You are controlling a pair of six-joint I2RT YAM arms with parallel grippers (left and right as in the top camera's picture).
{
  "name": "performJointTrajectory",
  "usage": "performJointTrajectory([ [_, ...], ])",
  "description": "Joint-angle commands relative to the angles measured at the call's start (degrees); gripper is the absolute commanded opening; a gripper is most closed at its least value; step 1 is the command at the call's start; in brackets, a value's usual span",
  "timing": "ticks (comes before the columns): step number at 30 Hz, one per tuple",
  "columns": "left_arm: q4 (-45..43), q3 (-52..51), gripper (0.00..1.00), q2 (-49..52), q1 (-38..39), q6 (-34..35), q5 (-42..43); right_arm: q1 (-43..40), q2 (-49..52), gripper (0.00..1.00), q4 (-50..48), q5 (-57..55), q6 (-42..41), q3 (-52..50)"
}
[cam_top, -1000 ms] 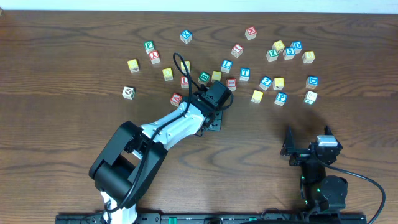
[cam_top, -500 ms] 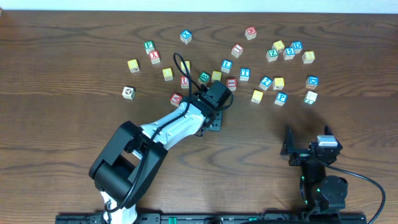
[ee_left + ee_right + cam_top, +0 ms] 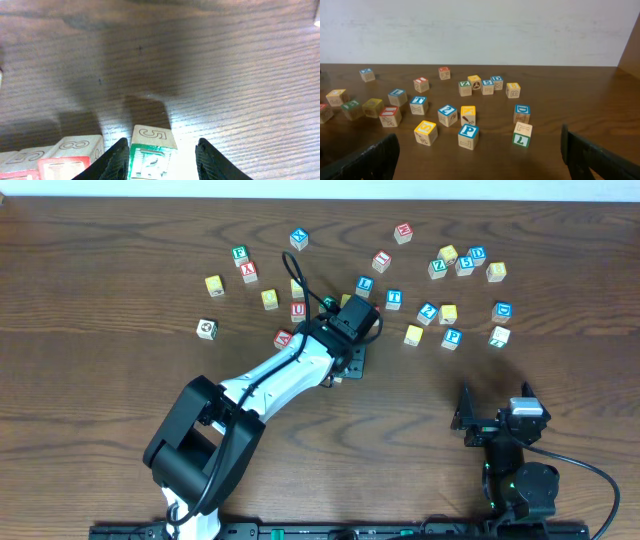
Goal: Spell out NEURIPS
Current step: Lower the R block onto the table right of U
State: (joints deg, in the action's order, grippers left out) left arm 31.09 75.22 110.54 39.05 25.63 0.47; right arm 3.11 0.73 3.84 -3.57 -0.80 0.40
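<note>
P cube (image 3: 468, 133): blue P; rel. to it: L cube (image 3: 522, 139), green L, right; D cube (image 3: 522, 112), blue D, right-rear; 2 cube (image 3: 447, 114), blue 2, left-rear; T cube (image 3: 418, 104), blue T, farther left.

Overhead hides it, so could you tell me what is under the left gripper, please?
The left gripper straddles a green-faced cube showing a 5; the fingers hide its flanks and its letter is unreadable.

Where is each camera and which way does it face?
Overhead: above the table, looking straight down; left arm and right arm show.
Left wrist: low over the table, facing forward; left claw flanks a green-lettered cube.
Right wrist: low, facing the far wall; open right claw at bottom corners.
Shared: overhead and right wrist both show the blue P cube.
</note>
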Motion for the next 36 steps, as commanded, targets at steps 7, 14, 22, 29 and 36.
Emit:
performJointTrajectory([
  [7,4.1,5.2,0.42,0.7,0.2,-3.6,-4.3,-0.4,-0.1,0.99,0.2,0.1,0.5,-0.1],
  [14,5.6,5.4,0.36,0.1,3.8,-9.6,-3.2,-0.4,-0.1,0.99,0.2,0.1,0.5,-0.1],
  [22,6.4,5.4,0.21,0.2,7.5,-10.4,-2.4,-0.4,-0.1,0.99,0.2,0.1,0.5,-0.1],
  [29,6.4,5.2,0.19,0.9,7.6,-10.4,-2.4,-0.4,-0.1,0.99,0.2,0.1,0.5,-0.1],
  [36,6.3,5.2,0.19,1.6,7.6,-11.1,-2.5,-0.4,-0.1,0.99,0.2,0.1,0.5,-0.1],
])
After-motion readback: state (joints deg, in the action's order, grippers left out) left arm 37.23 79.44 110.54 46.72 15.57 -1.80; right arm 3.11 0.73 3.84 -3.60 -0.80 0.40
